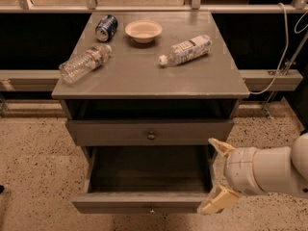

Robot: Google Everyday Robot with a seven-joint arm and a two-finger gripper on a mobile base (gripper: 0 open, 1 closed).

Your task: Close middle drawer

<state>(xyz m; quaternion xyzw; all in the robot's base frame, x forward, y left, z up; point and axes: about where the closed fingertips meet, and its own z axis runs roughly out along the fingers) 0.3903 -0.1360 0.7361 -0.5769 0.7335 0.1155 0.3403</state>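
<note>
The middle drawer is pulled far out of the grey cabinet. Its dark box is open to view and its low front, with a small knob, sits near the bottom edge of the camera view. My gripper is at the drawer's right front corner, with two cream fingers spread apart, one finger by the drawer's right wall and the other near the front's right end. It is open and holds nothing.
Above it, a taller grey drawer with a clearer knob stands out a little. On the cabinet top lie a clear bottle, a blue can, a bowl and a white-labelled bottle. A cable hangs at right.
</note>
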